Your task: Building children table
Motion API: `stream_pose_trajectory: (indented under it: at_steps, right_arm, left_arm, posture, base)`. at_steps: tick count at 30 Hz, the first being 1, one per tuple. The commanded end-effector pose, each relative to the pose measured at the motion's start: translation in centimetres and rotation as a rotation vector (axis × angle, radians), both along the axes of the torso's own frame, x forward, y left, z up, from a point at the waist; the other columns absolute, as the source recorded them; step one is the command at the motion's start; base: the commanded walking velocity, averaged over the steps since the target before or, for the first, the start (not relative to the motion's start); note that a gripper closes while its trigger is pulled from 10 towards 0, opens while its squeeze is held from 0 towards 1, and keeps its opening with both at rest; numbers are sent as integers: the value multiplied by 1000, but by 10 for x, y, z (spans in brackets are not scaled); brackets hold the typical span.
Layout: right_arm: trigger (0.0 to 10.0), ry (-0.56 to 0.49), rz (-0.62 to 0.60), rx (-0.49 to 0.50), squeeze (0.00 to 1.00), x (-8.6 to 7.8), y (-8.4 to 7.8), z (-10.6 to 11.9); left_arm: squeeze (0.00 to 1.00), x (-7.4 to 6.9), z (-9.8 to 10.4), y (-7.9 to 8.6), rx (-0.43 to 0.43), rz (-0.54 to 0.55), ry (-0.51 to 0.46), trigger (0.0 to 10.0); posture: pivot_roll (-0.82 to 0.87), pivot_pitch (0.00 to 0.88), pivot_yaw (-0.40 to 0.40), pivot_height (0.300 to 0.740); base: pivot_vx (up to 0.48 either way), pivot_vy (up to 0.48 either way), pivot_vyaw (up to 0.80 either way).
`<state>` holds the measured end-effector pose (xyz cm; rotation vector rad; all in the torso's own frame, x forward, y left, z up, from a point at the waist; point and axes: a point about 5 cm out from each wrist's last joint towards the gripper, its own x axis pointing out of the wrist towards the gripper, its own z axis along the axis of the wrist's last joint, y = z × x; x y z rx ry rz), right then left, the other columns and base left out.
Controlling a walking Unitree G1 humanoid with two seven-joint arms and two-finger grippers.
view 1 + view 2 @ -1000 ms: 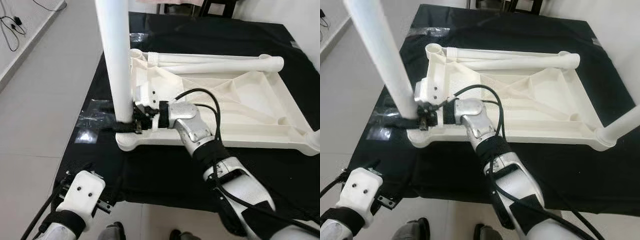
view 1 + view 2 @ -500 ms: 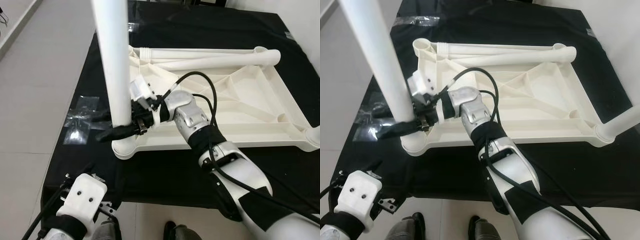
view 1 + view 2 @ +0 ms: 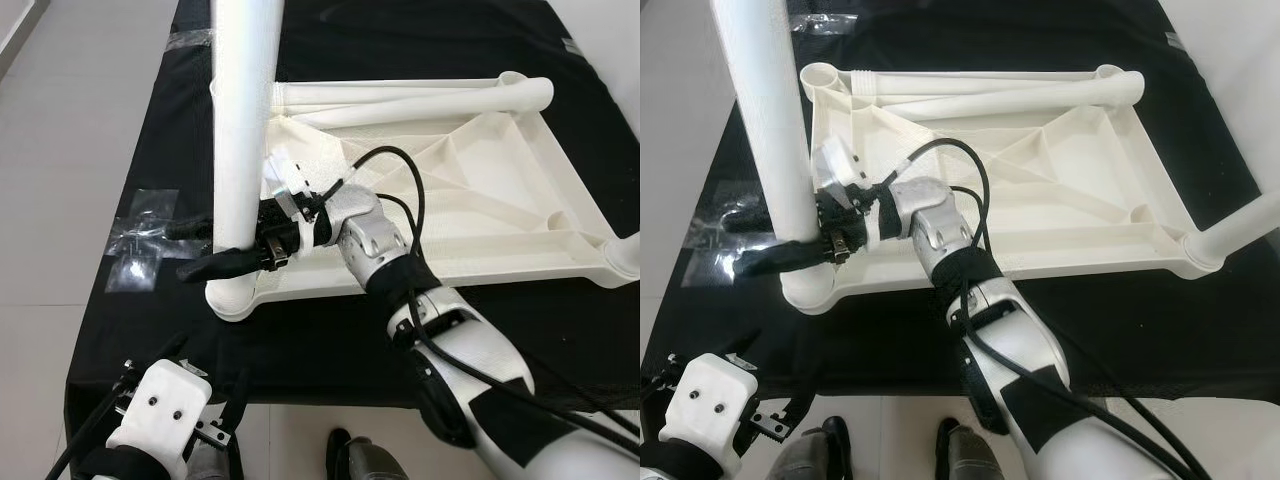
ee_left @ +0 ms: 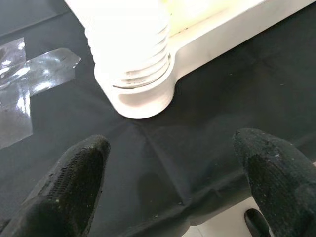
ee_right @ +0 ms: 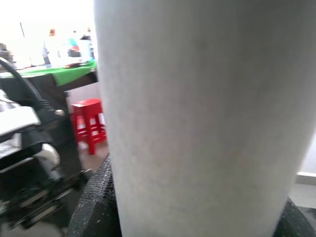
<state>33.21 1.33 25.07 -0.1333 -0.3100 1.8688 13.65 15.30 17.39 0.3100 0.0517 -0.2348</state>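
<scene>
A white plastic tabletop (image 3: 500, 200) lies upside down on a black cloth. A white table leg (image 3: 240, 120) stands upright in its near-left corner socket (image 4: 140, 94). My right gripper (image 3: 200, 248) is shut on this leg just above the socket, one black finger on each side; in the right wrist view the leg (image 5: 192, 118) sits between the pads. My left gripper (image 4: 173, 187) is open and hangs low near the cloth's front edge, facing the socket and touching nothing.
A second leg (image 3: 1240, 230) stands in the near-right corner. Two loose legs (image 3: 400, 100) lie along the tabletop's far side. Crossed strips of clear tape lie on the cloth left of the socket. Grey floor borders the cloth on the left.
The head camera has shifted, so the whole scene sits differently. My right wrist has turned about the leg, its fingers now reaching further left, still clamped. The left arm stays low.
</scene>
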Motion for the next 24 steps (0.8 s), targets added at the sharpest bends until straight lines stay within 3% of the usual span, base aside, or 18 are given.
stream_pose_trajectory:
  at_steps: [1, 2, 9, 24]
  right_arm:
    - [10000, 72, -79, -144, 0, 1, -3, -37]
    - [10000, 76, -144, -149, 0, 0, -7, -41]
    - [10000, 33, -194, -198, 0, -3, -11, -46]
    - [10000, -114, -193, -304, 0, -7, -7, -36]
  left_arm:
    - [0, -4, 0, -2, -3, -8, 16, 10000]
    - [0, -2, -1, -1, -4, -10, 16, 10000]
    - [0, 3, -2, -1, -2, -11, 11, 10000]
    - [0, 10, -3, 0, -1, 1, 0, 10000]
  posture:
    - [158, 377, -121, 740]
    - [148, 374, -118, 740]
    - [134, 360, -121, 740]
    - [133, 341, -136, 740]
  base:
    - [0, 0, 0]
    - [0, 0, 0]
    - [0, 0, 0]
    - [0, 0, 0]
